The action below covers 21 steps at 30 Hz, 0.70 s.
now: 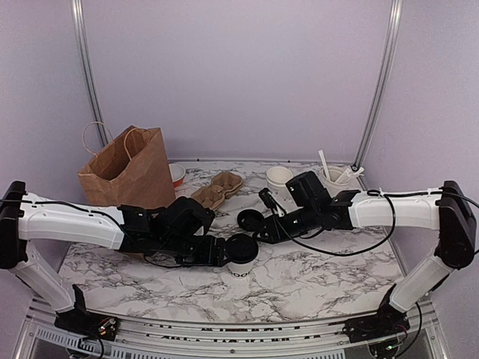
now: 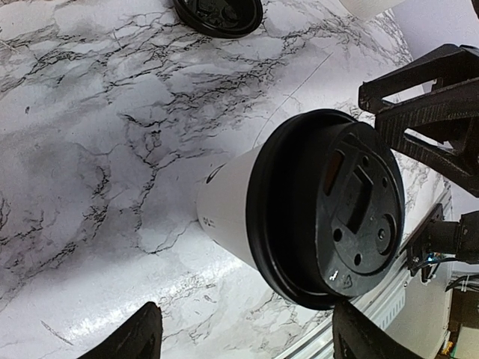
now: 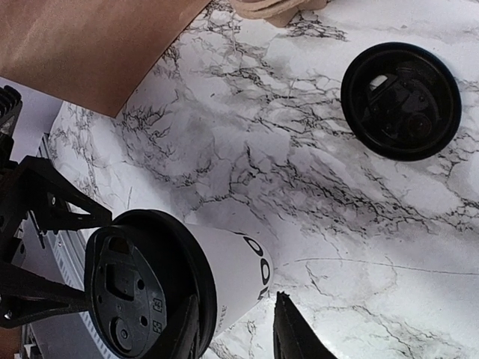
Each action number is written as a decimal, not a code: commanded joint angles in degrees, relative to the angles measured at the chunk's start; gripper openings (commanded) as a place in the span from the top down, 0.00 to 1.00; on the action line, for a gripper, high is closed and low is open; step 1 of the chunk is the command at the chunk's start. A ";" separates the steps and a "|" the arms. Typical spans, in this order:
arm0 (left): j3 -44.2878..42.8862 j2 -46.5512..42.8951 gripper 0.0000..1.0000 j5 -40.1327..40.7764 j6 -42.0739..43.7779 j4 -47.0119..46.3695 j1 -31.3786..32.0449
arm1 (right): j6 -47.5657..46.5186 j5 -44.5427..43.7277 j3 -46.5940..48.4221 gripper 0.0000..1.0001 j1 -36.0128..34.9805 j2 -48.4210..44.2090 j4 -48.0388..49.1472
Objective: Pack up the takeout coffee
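Since its black lid is already seated, the takeout coffee (image 1: 241,253) looks ready to be picked up, so the grasp is the step in hand. It stands upright on the table (image 1: 314,277), nearer the arms than the brown paper bag (image 1: 127,172) and off toward that bag's right-arm side. The left gripper (image 2: 245,310), in front of the bag, has its fingers spread wide, with the cup just ahead of them and not yet between them. The right gripper (image 3: 233,303), beyond the cup from the bag, has its fingers partly apart and appears to hold nothing. Next, I judge, the left gripper should advance until its fingers straddle the white wall below the lid, close, and carry the cup upright to the bag's open mouth. Of the dark lettering only round letters like "OO" can be read. The small moulded marks on the lid are illegible.
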<state>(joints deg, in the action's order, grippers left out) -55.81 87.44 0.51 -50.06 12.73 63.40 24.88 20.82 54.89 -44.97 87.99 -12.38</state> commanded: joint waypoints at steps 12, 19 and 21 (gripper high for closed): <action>1.38 1.59 0.21 1.33 -0.74 -1.75 -0.40 | 2.56 1.49 -2.95 0.67 -0.11 -0.98 2.10; 2.37 1.86 0.21 1.00 -0.79 -1.79 -1.29 | 4.27 -0.03 -3.65 0.67 -1.17 -3.05 1.39; 2.37 2.11 0.21 0.90 -0.67 -1.81 -1.58 | 4.42 -0.64 -3.50 0.68 -1.61 -3.17 0.93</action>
<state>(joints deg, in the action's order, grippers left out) -54.87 88.14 0.40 -50.63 10.15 62.81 28.14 21.12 51.46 -45.23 86.19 -10.11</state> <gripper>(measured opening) 0.784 0.326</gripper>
